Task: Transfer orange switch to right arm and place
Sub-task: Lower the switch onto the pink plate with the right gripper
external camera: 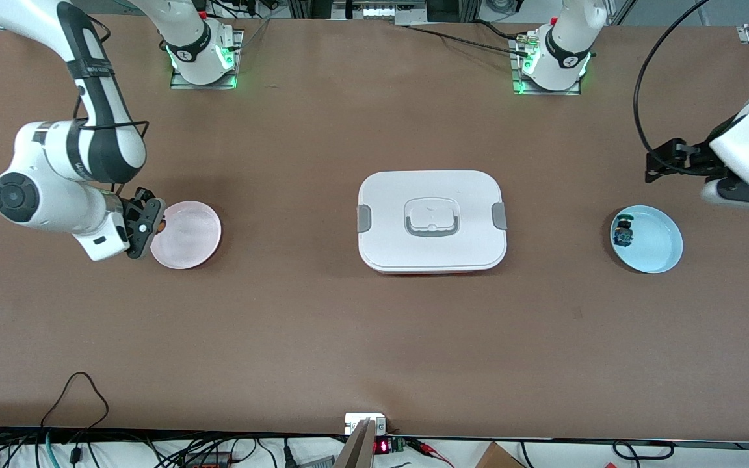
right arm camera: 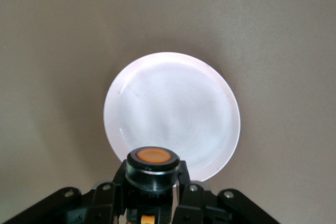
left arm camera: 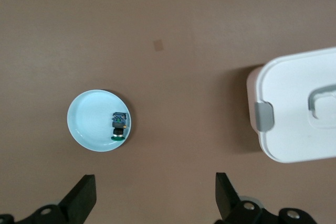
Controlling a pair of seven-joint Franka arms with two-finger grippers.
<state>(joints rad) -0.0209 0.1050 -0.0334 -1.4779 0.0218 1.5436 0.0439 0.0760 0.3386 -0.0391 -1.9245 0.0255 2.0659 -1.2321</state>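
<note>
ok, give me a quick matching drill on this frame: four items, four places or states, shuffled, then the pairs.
Items:
1. orange switch
2. pink plate
3. blue plate
4. left gripper

States:
A. holds a small dark component
B. open, above the table at the left arm's end
C. bare, under the right gripper
D. clamped in the right gripper

Pairs: 1-D, 2-C, 3-A, 4-B

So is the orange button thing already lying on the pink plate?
No, the orange switch sits clamped in the right gripper above the pink plate's edge.
</note>
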